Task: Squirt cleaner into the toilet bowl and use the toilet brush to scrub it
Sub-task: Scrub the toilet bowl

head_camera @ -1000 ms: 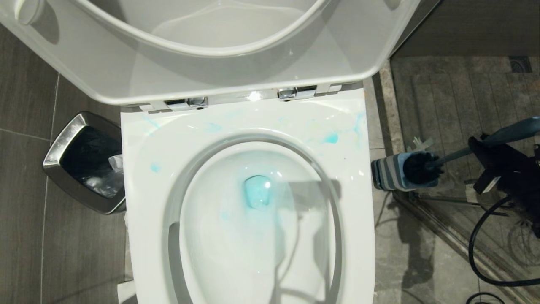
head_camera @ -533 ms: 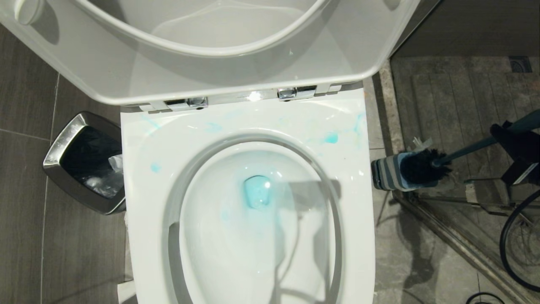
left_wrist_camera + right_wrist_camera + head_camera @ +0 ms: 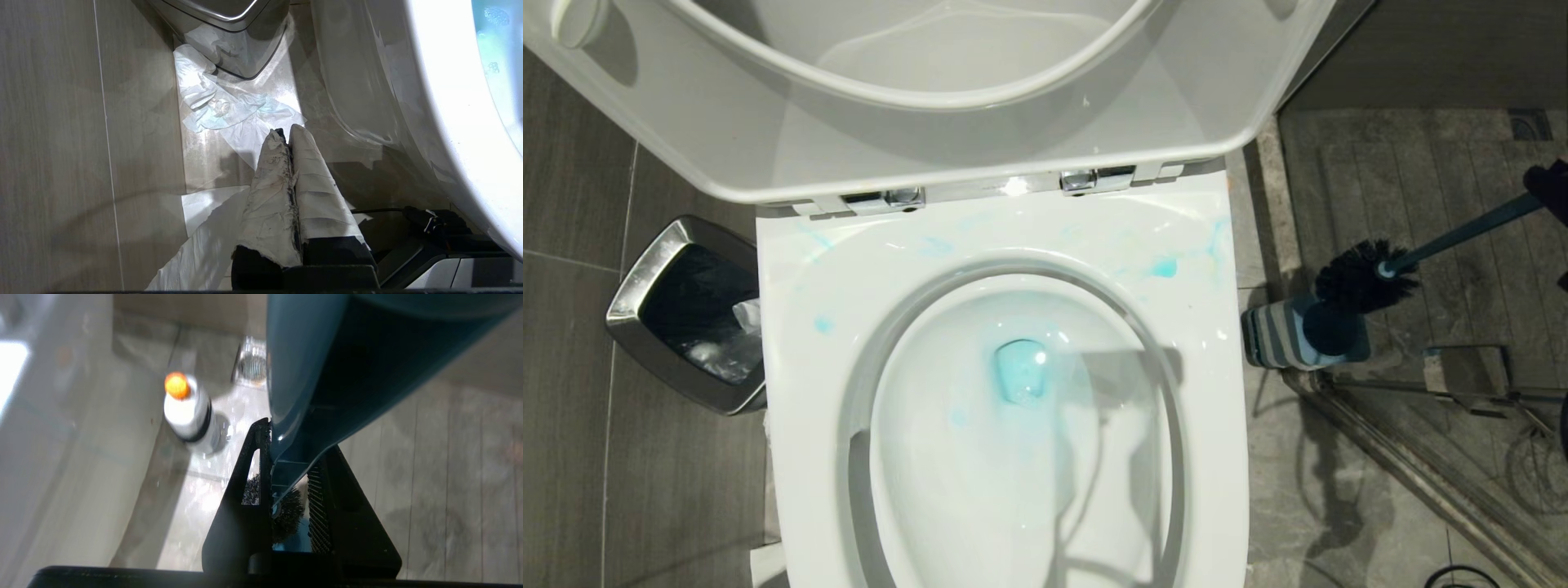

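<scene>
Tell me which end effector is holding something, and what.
The right end effector, clamped on the toilet brush handle, brush head lifted out of its holder. The left end effector is shut on nothing, low beside the toilet bowl.

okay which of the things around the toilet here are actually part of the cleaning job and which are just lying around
Part of the job:
toilet bowl, streaked with blue cleaner
toilet brush, lifted out, handle held by the right gripper
brush holder
cleaner bottle, standing on the floor

Just lying about:
steel-rimmed bin
crumpled tissue on the floor
idle left gripper
</scene>
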